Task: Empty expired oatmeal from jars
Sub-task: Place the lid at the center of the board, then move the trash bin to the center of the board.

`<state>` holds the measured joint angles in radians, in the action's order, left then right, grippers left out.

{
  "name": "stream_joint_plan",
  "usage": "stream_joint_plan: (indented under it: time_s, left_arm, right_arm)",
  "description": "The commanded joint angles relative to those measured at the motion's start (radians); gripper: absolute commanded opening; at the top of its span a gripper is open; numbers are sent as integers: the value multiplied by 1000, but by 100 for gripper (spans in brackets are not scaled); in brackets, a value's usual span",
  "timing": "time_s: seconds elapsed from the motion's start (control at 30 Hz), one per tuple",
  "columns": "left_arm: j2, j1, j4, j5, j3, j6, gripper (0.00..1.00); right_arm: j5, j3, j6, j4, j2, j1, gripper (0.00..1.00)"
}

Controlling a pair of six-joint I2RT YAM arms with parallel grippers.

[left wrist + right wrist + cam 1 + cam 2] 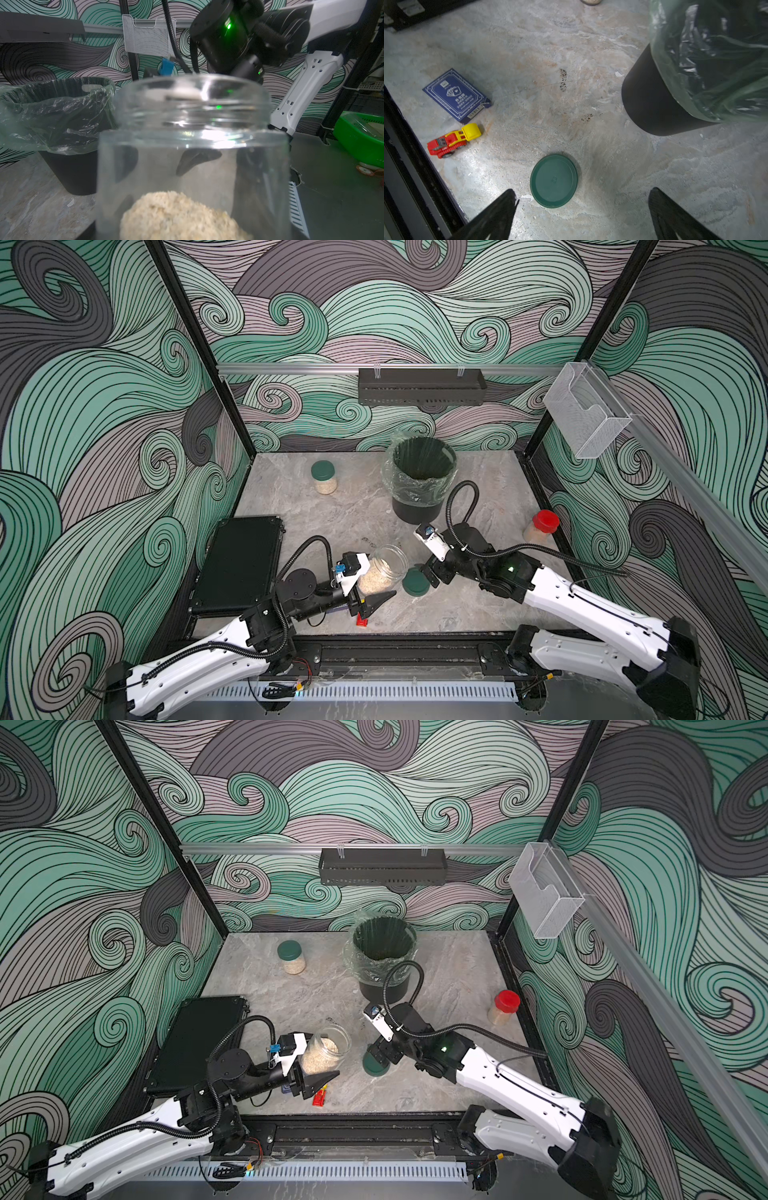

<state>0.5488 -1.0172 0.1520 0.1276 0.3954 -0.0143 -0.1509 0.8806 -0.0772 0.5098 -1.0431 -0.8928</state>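
Jar (390,565) of oatmeal (373,580), uncapped, clamped in left tool (372,588), mouth leaning toward bin (415,510) farther back; right tool (582,192), jaws apart, hovers over green lid (554,180) on desk (332,522).

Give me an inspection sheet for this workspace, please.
surface: grey marbled tabletop, dark specks.
job's things: open jar, oatmeal inside; green lid loose on tabletop; green-lidded jar, red-lidded jar, both closed; lined bin.
clutter: card box, toy vehicle, black case.
pincers: left pincer shut on open jar; right pincer open above green lid.
cables: black conduits looping at both wrists.
surroundings: wave-patterned walls, black shelf, clear holder.
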Motion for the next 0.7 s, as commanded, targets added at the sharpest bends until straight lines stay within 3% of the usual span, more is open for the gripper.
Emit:
stream_joint_plan:
  time_s: [0.0, 0.17, 0.4, 0.67]
  left_arm:
    - [17, -4, 110, -22, 70, -21, 61]
    - [51, -4, 92, -23, 121, -27, 61]
    - [94, -5, 111, -28, 144, -42, 63]
    - [137, -5, 113, -35, 172, -39, 63]
  right_arm:
    - [-70, 80, 134, 84, 39, 26, 99]
    - [-72, 183, 256, 97, 48, 128, 99]
    - [172, 301, 392, 55, -64, 309, 99]
    - [237, 434, 467, 47, -206, 422, 99]
